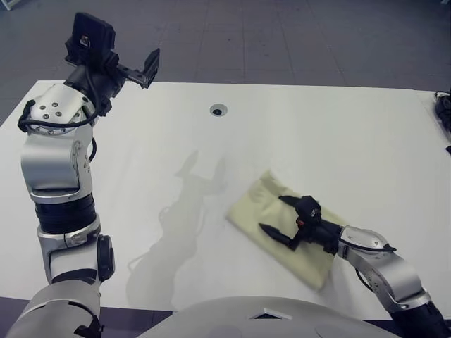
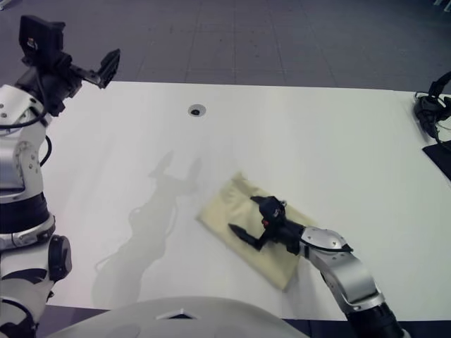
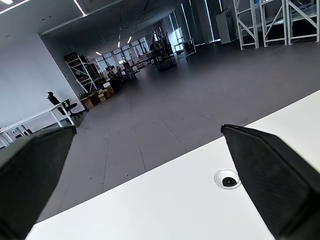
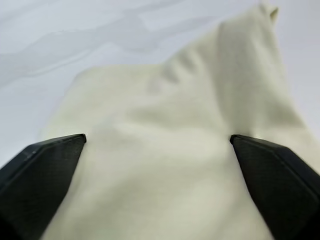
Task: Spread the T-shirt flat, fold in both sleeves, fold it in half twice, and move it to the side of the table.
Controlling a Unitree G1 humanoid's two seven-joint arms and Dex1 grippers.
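Observation:
A pale yellow T-shirt [image 1: 304,258] lies folded into a small rectangle on the white table [image 1: 331,134], right of centre and near the front edge. My right gripper [image 1: 271,213] is low over the shirt's middle, open, with one fingertip toward each long side. In the right wrist view the shirt [image 4: 175,110] spreads between the two black fingers [image 4: 40,175], with nothing pinched. My left gripper [image 1: 143,69] is raised high above the table's far left corner, open and holding nothing; its fingers [image 3: 275,175] frame the table edge and the floor beyond.
A round cable hole [image 1: 218,110] sits in the table at the back centre. Black cables [image 2: 430,109] and a dark flat object [image 2: 442,156] lie at the far right edge. Bare tabletop stretches left of the shirt.

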